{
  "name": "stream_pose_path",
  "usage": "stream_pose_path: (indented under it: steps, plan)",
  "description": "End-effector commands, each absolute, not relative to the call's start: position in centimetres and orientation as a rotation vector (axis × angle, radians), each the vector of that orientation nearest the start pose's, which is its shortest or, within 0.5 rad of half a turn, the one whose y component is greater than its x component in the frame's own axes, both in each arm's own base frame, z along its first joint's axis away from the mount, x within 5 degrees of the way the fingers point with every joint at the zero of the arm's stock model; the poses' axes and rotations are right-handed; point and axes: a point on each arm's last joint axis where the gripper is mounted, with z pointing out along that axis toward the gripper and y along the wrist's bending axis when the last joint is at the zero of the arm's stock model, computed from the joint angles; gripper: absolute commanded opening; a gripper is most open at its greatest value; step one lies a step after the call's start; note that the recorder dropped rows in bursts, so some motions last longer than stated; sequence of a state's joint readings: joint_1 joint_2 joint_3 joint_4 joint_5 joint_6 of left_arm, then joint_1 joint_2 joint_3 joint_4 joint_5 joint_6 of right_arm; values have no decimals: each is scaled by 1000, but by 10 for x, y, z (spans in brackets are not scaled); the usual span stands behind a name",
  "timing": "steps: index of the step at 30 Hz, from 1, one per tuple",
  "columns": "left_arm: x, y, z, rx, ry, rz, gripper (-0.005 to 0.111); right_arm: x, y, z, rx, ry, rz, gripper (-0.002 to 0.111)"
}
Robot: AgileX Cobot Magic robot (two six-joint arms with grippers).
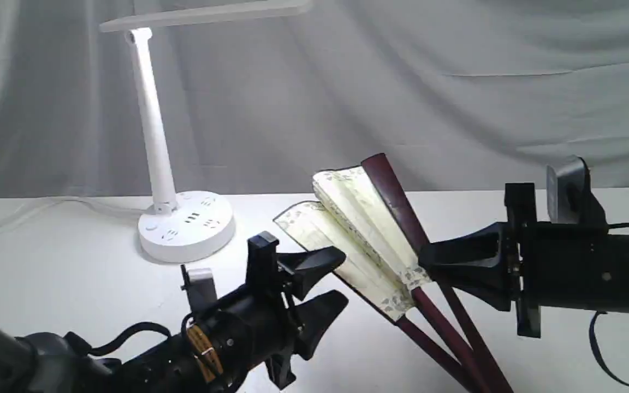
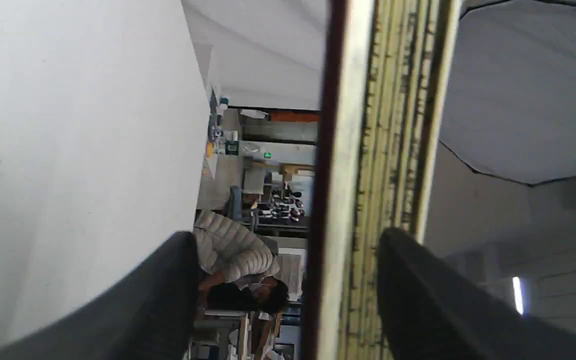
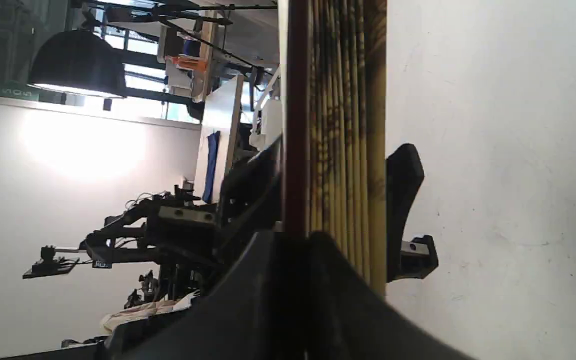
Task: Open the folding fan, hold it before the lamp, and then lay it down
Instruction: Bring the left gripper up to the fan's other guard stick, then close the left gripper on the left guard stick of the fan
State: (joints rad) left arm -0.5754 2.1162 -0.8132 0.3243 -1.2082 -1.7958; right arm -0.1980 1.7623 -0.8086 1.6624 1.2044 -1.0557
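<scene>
The folding fan (image 1: 358, 229) stands tilted above the table, partly spread, with its cream leaf toward the lamp and its maroon ribs running down to the lower right. My right gripper (image 1: 425, 263) is shut on the fan's maroon guard (image 3: 295, 150), just above the ribs. My left gripper (image 1: 342, 275) is open, and its fingers straddle the leaf's lower left edge (image 2: 368, 150); one finger (image 2: 433, 300) sits close against the pleats. The white lamp (image 1: 186, 226) stands at the back left with its head (image 1: 205, 13) lit.
The white table (image 1: 74, 284) runs out to a grey cloth backdrop (image 1: 456, 82). The lamp's white cable (image 1: 47, 204) trails off to the left. A black cable loop (image 1: 620, 360) hangs under my right arm.
</scene>
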Motion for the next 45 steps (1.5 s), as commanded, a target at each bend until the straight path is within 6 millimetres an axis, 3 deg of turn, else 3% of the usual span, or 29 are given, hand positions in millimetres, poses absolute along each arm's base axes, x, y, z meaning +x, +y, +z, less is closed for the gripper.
stream_pose_path:
  steps: [1,14,26,32,37,45]
  plan:
    - [304,-235,124,-725,1817,-1926,53,308,25,201,305,2106,1634,0]
    - [304,-237,126,-690,1824,-1939,50,308,25,201,299,2105,1631,0]
    - [304,-237,126,-691,1824,-1939,0,305,26,198,261,2146,1620,0]
    - [304,-238,126,-803,1823,-2008,0,305,26,198,258,2150,1619,0]
    - [302,-239,125,-789,1850,-2025,0,304,26,197,251,2156,1617,0]
    - [298,-242,125,-733,1899,-2039,0,303,26,197,241,2168,1613,19]
